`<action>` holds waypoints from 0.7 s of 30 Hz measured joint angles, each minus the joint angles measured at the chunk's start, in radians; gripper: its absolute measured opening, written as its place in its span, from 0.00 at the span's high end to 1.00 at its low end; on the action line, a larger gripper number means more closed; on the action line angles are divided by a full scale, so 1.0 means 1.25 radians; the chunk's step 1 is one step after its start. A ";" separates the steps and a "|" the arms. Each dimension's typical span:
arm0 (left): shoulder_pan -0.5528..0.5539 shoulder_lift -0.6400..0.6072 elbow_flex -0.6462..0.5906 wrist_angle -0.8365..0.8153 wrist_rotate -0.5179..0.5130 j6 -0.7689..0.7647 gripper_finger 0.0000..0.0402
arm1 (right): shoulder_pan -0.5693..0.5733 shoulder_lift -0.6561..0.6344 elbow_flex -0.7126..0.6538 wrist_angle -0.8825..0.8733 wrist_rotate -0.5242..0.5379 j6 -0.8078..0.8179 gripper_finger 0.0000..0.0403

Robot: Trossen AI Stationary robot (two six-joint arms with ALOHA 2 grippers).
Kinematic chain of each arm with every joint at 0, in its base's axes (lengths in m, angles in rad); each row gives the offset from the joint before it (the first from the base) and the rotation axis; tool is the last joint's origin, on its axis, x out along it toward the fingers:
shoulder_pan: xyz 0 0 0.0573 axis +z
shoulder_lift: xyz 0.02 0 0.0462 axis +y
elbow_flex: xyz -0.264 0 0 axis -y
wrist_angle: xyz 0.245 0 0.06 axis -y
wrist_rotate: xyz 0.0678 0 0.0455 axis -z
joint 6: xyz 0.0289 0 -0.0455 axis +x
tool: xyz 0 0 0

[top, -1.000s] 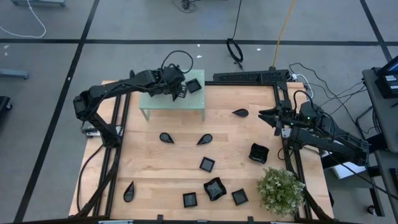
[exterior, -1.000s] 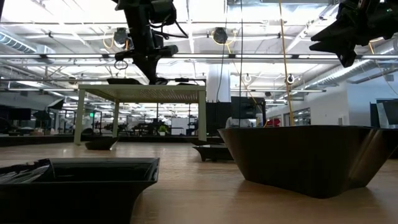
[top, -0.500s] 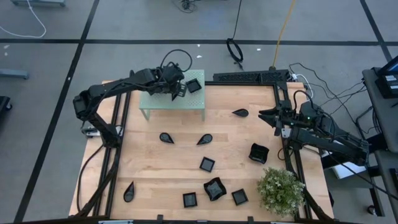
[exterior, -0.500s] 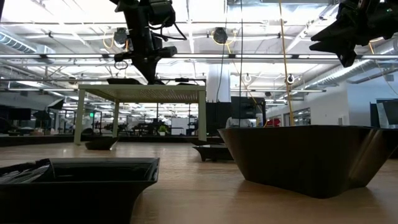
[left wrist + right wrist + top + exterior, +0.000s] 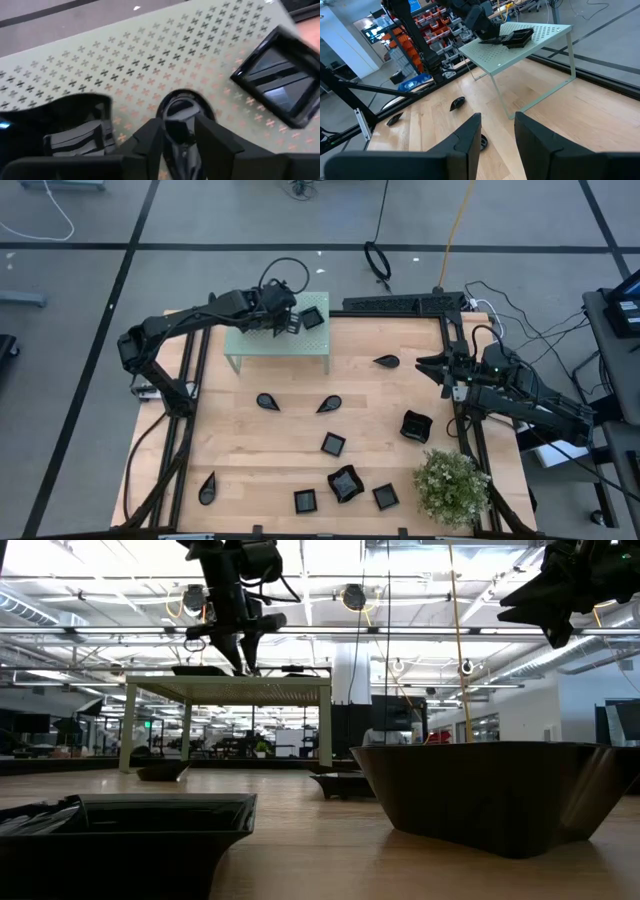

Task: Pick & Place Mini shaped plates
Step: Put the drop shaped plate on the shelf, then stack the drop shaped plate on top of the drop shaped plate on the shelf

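Left gripper [image 5: 180, 131] parted, straddling released teardrop plate [image 5: 181, 106] on green platform [image 5: 150, 45], upper centre; lifting askew risks dragging it. Right gripper [image 5: 496, 131] open, empty.

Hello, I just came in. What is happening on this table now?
The left gripper is over the green platform, its fingers apart around a teardrop plate lying there, beside a square plate. The right gripper waits open at the table's right edge. More black plates remain on the wooden table.
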 joint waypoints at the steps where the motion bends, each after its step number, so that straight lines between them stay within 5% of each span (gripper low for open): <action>1: -0.002 -0.001 0.000 0.010 0.001 0.004 0.69 | 0.000 0.000 0.000 0.000 0.000 0.000 0.74; 12: -0.113 -0.109 0.000 -0.051 0.031 0.046 0.65 | 0.000 0.000 0.000 0.000 0.000 0.000 0.74; 21: -0.258 -0.116 -0.007 -0.331 0.146 -0.166 0.65 | 0.000 0.000 0.000 0.000 0.000 0.000 0.74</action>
